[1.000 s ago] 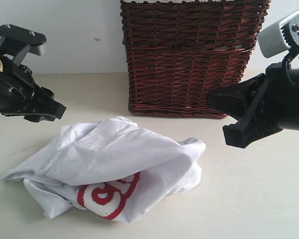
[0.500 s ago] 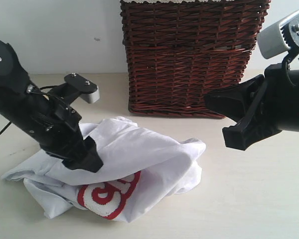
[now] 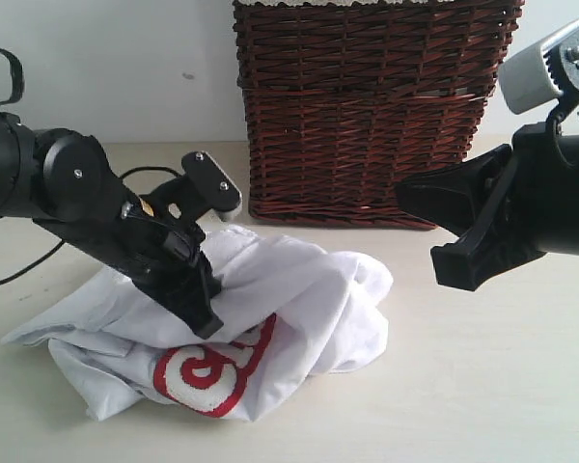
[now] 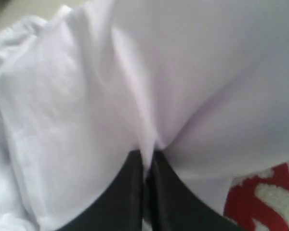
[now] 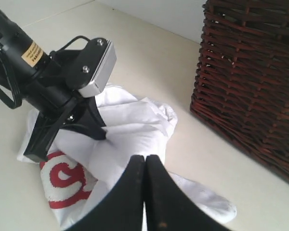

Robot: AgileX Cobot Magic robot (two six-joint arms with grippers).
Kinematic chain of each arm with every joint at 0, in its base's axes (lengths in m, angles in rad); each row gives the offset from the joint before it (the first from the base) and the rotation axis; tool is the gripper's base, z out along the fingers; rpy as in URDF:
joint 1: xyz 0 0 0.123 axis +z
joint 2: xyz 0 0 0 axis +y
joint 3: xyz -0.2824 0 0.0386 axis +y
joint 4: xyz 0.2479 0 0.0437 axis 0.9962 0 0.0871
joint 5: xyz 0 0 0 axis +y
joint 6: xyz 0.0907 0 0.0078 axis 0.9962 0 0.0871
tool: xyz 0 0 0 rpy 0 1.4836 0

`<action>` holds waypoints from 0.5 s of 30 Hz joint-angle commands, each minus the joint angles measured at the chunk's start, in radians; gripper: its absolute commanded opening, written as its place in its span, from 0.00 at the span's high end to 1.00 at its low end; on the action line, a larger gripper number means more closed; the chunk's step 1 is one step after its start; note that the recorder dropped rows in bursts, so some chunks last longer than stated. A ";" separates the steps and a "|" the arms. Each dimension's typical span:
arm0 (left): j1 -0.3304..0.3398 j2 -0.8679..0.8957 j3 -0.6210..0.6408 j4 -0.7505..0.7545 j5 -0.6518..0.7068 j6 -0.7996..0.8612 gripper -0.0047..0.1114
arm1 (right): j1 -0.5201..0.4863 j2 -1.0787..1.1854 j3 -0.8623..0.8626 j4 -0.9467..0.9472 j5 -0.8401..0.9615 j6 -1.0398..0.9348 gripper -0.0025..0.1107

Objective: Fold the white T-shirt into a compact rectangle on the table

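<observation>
The white T-shirt (image 3: 309,280) lies in a crumpled heap toward the bench's near-left corner, red lettering showing at its front. Our left gripper (image 3: 205,318) is clenched on a ridge of cloth near the heap's middle. Our right gripper (image 5: 145,161) hangs toward the right edge, pinched together on nothing. We judge the shirt needs spreading first: lift slowly, then let the right take a second hold well apart. The table (image 3: 482,386) is pale and matte. A wicker basket (image 3: 367,116) stands at the far edge, before a plain wall (image 3: 125,58).
</observation>
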 commanded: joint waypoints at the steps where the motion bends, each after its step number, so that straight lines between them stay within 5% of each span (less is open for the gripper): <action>1: 0.004 -0.056 -0.031 0.034 -0.097 0.001 0.96 | 0.000 -0.005 0.004 0.003 -0.004 0.001 0.98; 6: 0.004 -0.081 -0.070 0.069 -0.226 0.001 0.96 | 0.000 -0.005 0.004 0.003 -0.004 0.001 0.98; 10: 0.005 -0.033 -0.072 0.073 -0.546 0.033 0.95 | 0.000 -0.005 0.004 0.003 -0.004 0.001 0.98; 12: 0.005 -0.008 -0.072 0.064 -0.609 0.029 0.83 | 0.000 -0.005 0.006 0.003 -0.004 0.001 0.98; 15: 0.016 -0.011 -0.072 -0.114 -0.613 0.024 0.51 | 0.000 -0.005 0.006 0.003 -0.006 0.001 0.98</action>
